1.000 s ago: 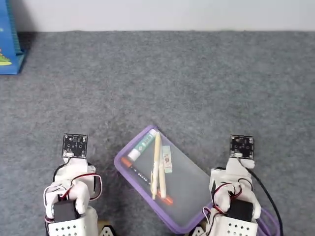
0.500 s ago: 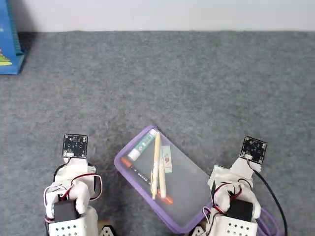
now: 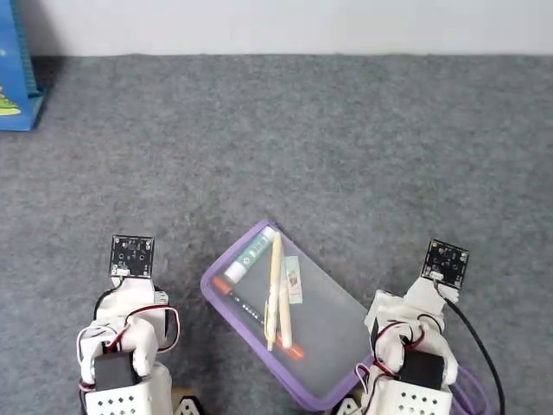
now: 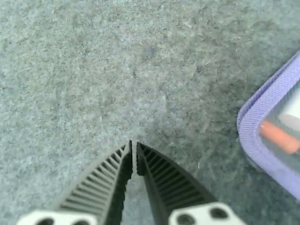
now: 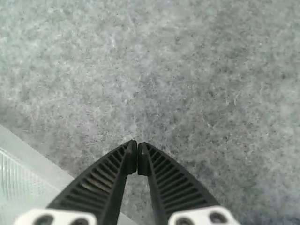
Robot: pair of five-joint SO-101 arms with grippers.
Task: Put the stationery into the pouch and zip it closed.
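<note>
A clear pouch with a purple zip border (image 3: 220, 264) lies at an angle between the two arms near the front edge. Inside or on it lie a glue stick (image 3: 249, 256), two cream pencils (image 3: 276, 290), an orange-tipped pen (image 3: 256, 318) and a small eraser (image 3: 295, 280). The left arm (image 3: 128, 298) is folded back to the left of the pouch; its gripper (image 4: 133, 146) is shut over bare carpet, with a pouch corner (image 4: 262, 117) beside it. The right arm (image 3: 423, 320) is folded back at the pouch's right end; its gripper (image 5: 137, 144) is shut above the carpet next to the pouch's clear edge (image 5: 23, 173).
Grey carpet (image 3: 346, 147) covers the table, with wide free room behind the pouch. A blue box (image 3: 15, 78) stands at the far left edge. A white wall (image 3: 285, 26) runs along the back. A black cable (image 3: 471, 337) trails beside the right arm.
The right arm's wrist camera has swung a little to the right and toward the front. The left arm and the pouch have stayed still.
</note>
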